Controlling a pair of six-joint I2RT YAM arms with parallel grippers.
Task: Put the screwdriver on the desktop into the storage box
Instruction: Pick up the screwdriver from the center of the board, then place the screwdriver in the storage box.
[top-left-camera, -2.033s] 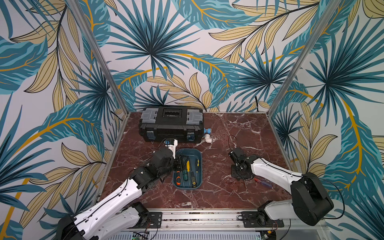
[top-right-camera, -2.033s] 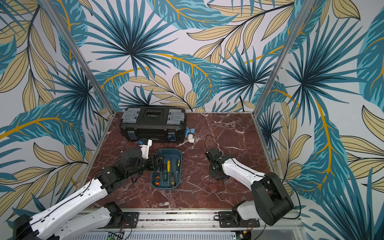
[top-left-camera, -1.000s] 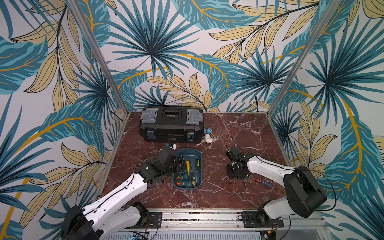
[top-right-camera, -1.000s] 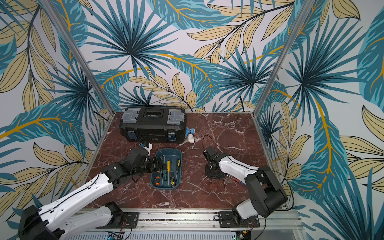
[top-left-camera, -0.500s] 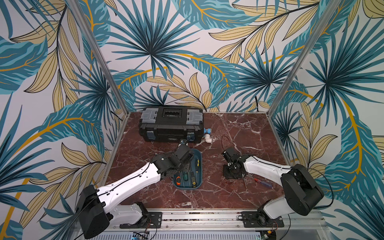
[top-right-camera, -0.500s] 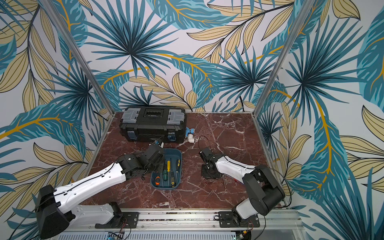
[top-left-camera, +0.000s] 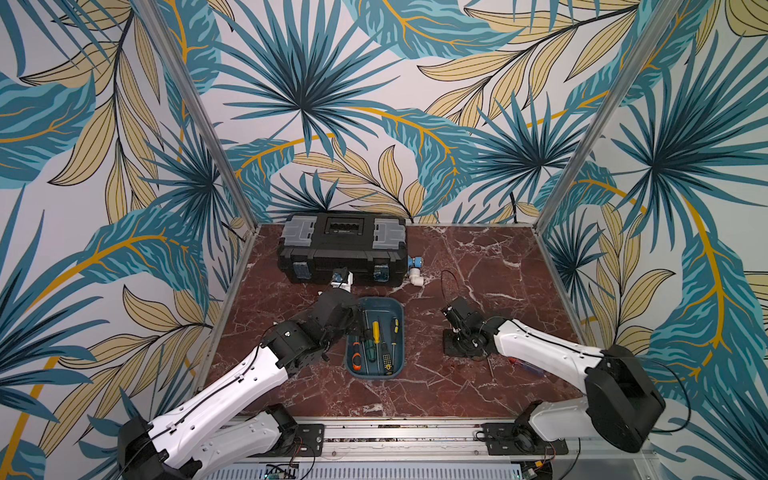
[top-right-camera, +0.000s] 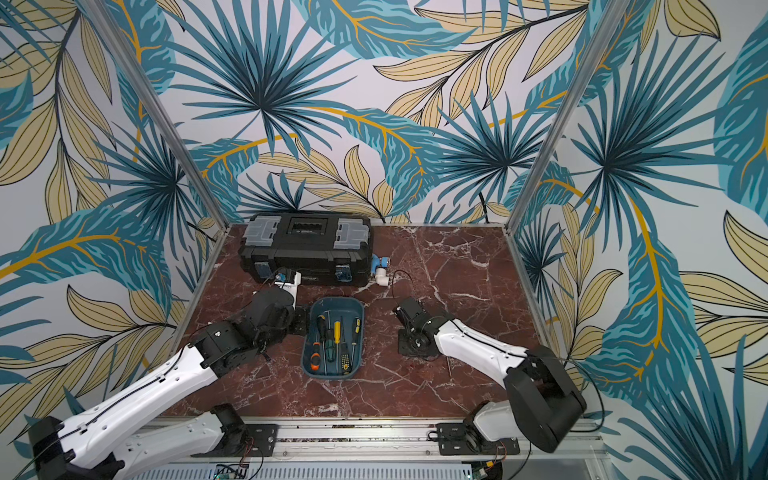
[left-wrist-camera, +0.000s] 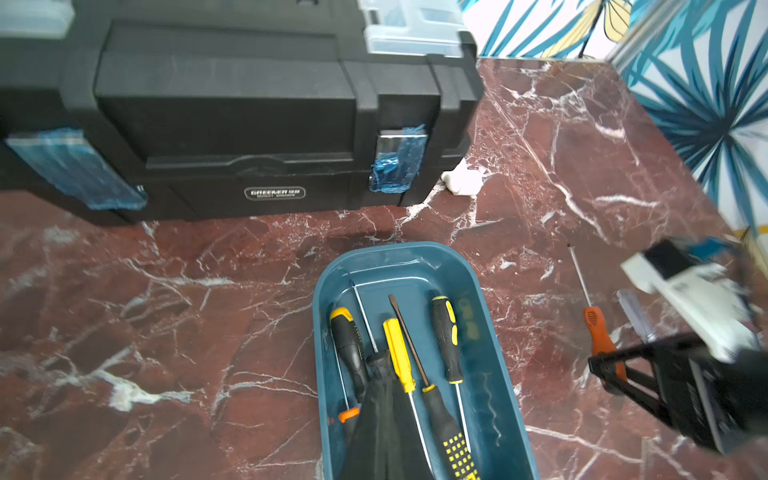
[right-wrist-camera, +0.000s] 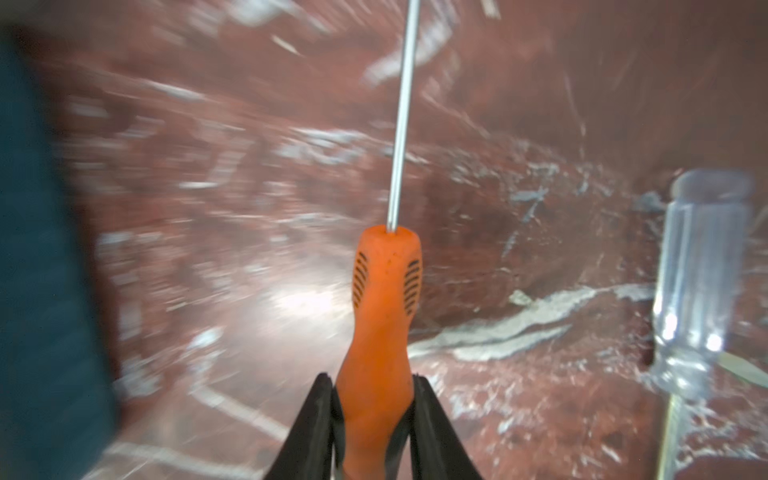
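The teal storage box (top-left-camera: 398, 362) (top-right-camera: 358, 332) (left-wrist-camera: 486, 374) lies mid-desktop (top-left-camera: 457, 257) and holds several screwdrivers, among them a yellow-handled one (left-wrist-camera: 397, 353). My left gripper (left-wrist-camera: 379, 360) (top-left-camera: 360, 328) is shut and empty, its tips just above those tools at the box's left side. To the right of the box, my right gripper (right-wrist-camera: 372, 380) (top-left-camera: 457, 347) is shut on the handle of an orange screwdriver (right-wrist-camera: 384, 299) (left-wrist-camera: 596, 328), low over the marble. Its shaft points away from the jaws. In both top views the arm hides this tool.
A clear-handled screwdriver (right-wrist-camera: 702, 270) (left-wrist-camera: 636, 316) (top-left-camera: 525, 366) lies on the desktop beside the right gripper. A black toolbox (top-left-camera: 343, 249) stands at the back, with a white and blue pipe fitting (top-left-camera: 415, 274) at its right corner. Aluminium rails edge the table.
The left gripper closed on nothing as its arm swung over the box and drew partly back. The right gripper, still holding the orange screwdriver, shifted left toward the box.
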